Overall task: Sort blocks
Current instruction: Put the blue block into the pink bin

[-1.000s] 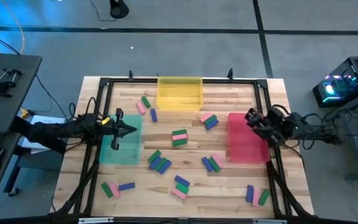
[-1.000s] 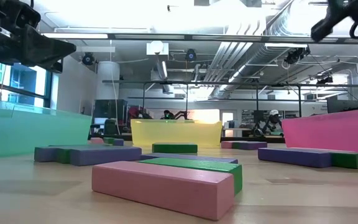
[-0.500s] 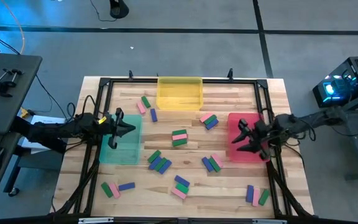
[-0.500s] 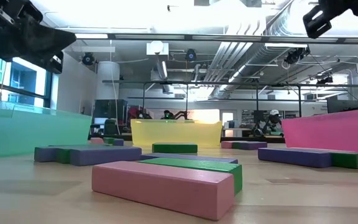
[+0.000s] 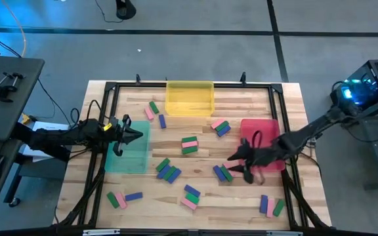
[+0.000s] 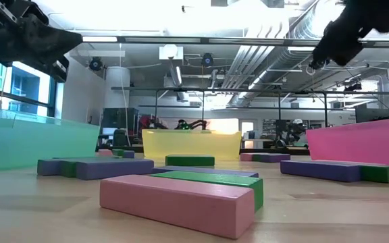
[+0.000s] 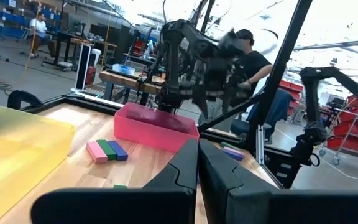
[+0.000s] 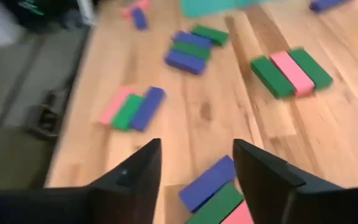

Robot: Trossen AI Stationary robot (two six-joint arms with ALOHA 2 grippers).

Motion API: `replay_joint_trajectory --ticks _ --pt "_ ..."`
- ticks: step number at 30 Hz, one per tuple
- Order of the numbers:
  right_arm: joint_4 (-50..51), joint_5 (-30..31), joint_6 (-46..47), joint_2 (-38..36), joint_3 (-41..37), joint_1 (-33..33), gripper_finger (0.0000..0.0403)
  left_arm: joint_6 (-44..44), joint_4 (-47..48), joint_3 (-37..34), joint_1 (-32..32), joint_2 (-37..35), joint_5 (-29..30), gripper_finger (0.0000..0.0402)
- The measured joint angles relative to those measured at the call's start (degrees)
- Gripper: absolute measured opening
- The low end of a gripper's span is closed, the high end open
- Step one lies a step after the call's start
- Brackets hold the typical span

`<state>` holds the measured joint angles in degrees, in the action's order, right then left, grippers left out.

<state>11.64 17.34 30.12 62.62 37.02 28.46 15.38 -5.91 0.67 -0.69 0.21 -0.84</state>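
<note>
Small pink, green and blue blocks lie flat in clusters across the wooden table point(image 5: 195, 124). My right gripper point(image 5: 236, 168) is open and slants down well above the table beside a blue, green and pink cluster point(image 5: 223, 172). In the right wrist view its fingers point(image 8: 194, 168) stand apart over those blocks point(image 8: 213, 190) without touching them. My left gripper point(image 5: 136, 136) is shut and level, hovering over the green tray point(image 5: 126, 157) at the table's left; its closed fingers point(image 7: 197, 168) hold nothing.
A yellow tray point(image 5: 189, 98) stands at the far edge and a red tray point(image 5: 268, 134) at the right, under my right arm. A black frame rail point(image 5: 287, 190) runs around the table. People are in the room beyond point(image 7: 253, 62).
My right gripper has swung from over the red tray toward the middle of the table and has tipped downward over the block cluster. My left gripper has rolled a little in place.
</note>
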Motion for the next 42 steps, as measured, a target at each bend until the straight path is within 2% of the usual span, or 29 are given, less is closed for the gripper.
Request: replay_joint_trajectory --ticks 3,7,12,18,24,34,38,42 --pt "-0.3 3.5 2.0 7.7 2.3 0.3 0.0233 0.2 0.0 0.0 0.0 0.0 0.0 0.0001" --pt "-0.1 3.7 4.4 18.1 6.7 0.2 0.0275 1.8 0.0 0.0 0.0 0.0 0.0 0.0001" --pt "4.9 3.0 3.2 30.7 15.4 0.6 0.0279 3.6 0.1 0.0 0.0 0.0 0.0 0.0001" --pt "21.1 6.9 13.5 41.0 25.6 -0.1 0.0266 3.6 0.2 0.0 0.0 0.2 0.0 0.0001" --pt "24.9 8.2 19.0 43.7 25.7 -0.3 0.0251 4.7 0.3 0.0 0.0 0.8 0.0 0.0001" --pt "16.0 2.8 17.3 43.2 20.6 -2.8 0.0201 5.6 0.1 0.0 0.0 2.5 0.0 0.0001" --pt "15.0 1.1 16.8 43.2 19.8 -3.0 0.0155 5.6 0.1 0.0 0.0 2.5 0.0 0.0001" --pt "13.6 1.2 15.0 43.3 19.7 -2.9 0.0091 5.2 0.2 0.0 0.0 2.5 0.0 0.0001"
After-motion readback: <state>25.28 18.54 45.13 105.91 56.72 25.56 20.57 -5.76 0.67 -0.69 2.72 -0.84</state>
